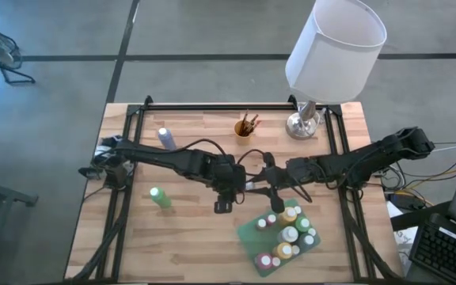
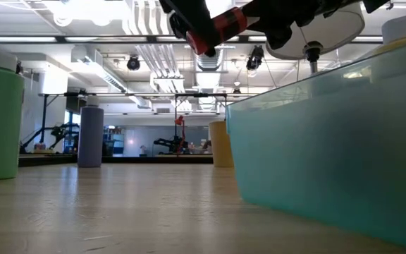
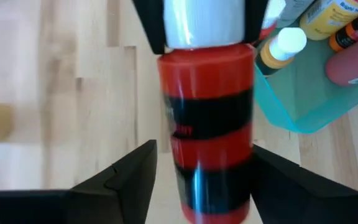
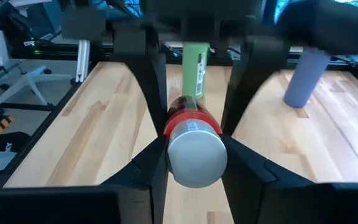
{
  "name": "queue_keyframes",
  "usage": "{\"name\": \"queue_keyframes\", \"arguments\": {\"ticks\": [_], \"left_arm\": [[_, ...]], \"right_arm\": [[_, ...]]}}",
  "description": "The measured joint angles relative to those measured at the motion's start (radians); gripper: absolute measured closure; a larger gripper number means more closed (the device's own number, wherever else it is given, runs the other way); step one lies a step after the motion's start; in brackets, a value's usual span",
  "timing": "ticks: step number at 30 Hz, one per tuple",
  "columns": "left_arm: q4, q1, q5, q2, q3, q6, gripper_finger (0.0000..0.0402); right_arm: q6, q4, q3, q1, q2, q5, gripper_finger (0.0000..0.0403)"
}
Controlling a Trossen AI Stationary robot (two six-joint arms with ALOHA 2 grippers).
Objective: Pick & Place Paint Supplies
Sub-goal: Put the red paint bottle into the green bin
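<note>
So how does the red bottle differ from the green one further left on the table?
The red bottle is up off the table, held by its white cap end in the right gripper; the green bottle rests on the wooden table with nothing touching it. The red bottle lies roughly level; the green bottle stands upright. The red bottle has black bands; the green bottle looks plain green. Both are slim, cylindrical bottles.

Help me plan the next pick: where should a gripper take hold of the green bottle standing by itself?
Take the green bottle around the middle of its straight round body, coming down from above. It stands upright on the table with bare wood all round, so the fingers should have room on either side, and the even body probably gives a steadier grip than the cap.
</note>
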Motion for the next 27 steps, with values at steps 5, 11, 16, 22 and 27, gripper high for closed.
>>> {"name": "queue_keyframes", "arguments": {"ticks": [5,11,16,22,27], "left_arm": [[-0.046,-0.011,-0.107,-0.07,0.012,-0.013,0.0165],[0.002,-0.044,-0.304,-0.23,-0.057,-0.04,0.0164],[0.177,-0.084,-0.437,-0.372,-0.243,-0.057,0.0165],[0.609,-0.108,-0.454,-0.562,-0.585,-0.003,0.0165],[0.941,-0.107,-0.454,-0.679,-0.821,0.035,0.0167]], "right_arm": [[-0.007,-0.152,0.067,-0.002,-0.008,0.004,0.0291],[-0.007,-0.602,0.302,0.014,0.033,-0.004,0.0291],[0.005,-0.892,0.535,0.052,0.121,-0.002,0.0291],[0.012,-1.17,0.806,0.11,0.294,-0.004,0.0291],[0.04,-1.328,1.008,0.143,0.453,-0.014,0.029]]}}
